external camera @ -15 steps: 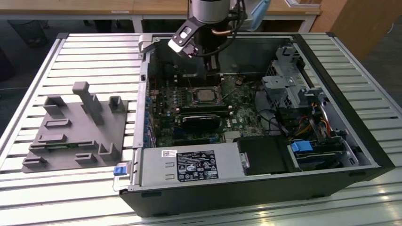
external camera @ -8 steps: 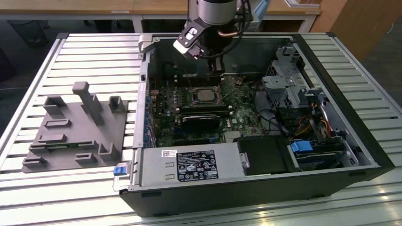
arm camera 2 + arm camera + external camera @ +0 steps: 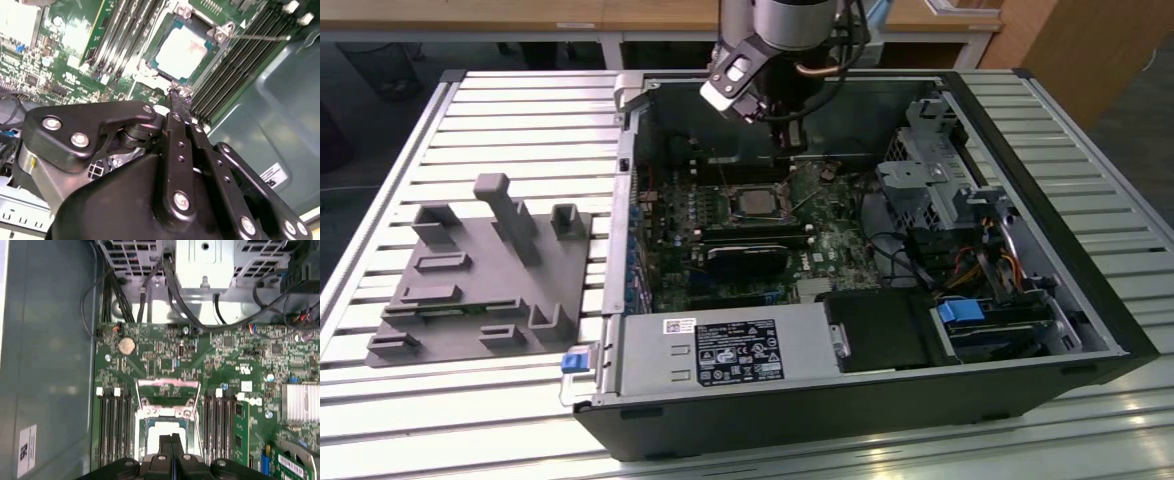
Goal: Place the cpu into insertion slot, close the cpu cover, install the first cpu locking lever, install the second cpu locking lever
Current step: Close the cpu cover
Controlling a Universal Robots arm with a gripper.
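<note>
Slatted metal table [image 3: 494, 110] is lit unevenly, wooden desks [image 3: 520, 12] are seen well behind the gripper [image 3: 787, 150], grey floor [image 3: 1141, 135] is glimpsed off to its side

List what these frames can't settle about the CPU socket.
- First wrist view: the black tool hides one edge of the pale silver square cpu.
- Exterior view: the silver-rimmed black square insertion slot is too small to tell whether it is closed.
- Second wrist view: the thin silver wire lever is too blurred to judge latching.
</note>
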